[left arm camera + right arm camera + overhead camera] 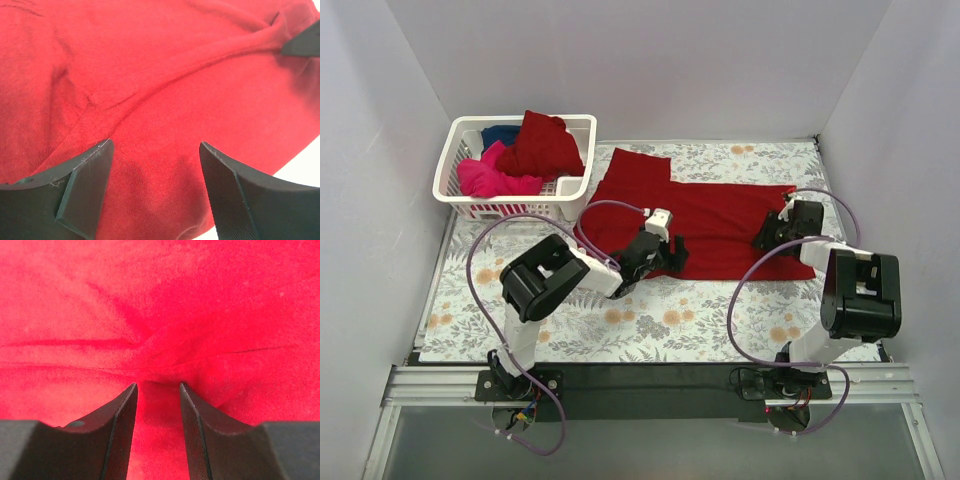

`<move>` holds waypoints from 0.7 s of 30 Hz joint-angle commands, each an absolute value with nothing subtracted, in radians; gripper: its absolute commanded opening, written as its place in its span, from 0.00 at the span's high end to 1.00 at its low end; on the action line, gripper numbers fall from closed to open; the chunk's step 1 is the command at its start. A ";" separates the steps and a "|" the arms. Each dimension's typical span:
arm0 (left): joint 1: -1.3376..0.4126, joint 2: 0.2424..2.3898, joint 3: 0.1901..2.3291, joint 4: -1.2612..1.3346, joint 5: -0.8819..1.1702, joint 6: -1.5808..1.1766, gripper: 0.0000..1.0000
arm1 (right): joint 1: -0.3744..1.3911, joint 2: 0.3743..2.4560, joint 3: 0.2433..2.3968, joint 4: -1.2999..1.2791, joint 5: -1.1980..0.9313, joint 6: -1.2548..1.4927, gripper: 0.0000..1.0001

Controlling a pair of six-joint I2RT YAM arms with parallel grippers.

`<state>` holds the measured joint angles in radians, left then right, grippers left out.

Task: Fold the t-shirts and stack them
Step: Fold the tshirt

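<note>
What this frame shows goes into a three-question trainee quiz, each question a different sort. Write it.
1. True or false: the white basket holds a pink t-shirt.
2. Which colour is the spread t-shirt on the table? A hot pink; B dark red; C dark blue.
3. Fill in: the left gripper hangs over the cloth with its jaws ____.
Key: 1 true; 2 B; 3 open.
</note>
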<state>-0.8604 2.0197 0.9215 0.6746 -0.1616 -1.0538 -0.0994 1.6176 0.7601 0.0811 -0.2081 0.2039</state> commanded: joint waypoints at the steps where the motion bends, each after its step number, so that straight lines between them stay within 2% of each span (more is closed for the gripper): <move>1: -0.861 1.973 0.780 0.609 -0.118 -1.077 0.35 | -0.110 1.566 0.657 -0.081 -0.155 0.247 0.64; 13: -0.945 1.898 0.522 0.712 -0.069 -1.218 0.35 | -0.132 1.349 0.511 -0.204 -0.147 0.273 0.62; 21: -1.112 1.842 0.442 0.741 -0.087 -1.273 0.35 | -0.158 1.161 0.477 -0.273 -0.100 0.299 0.60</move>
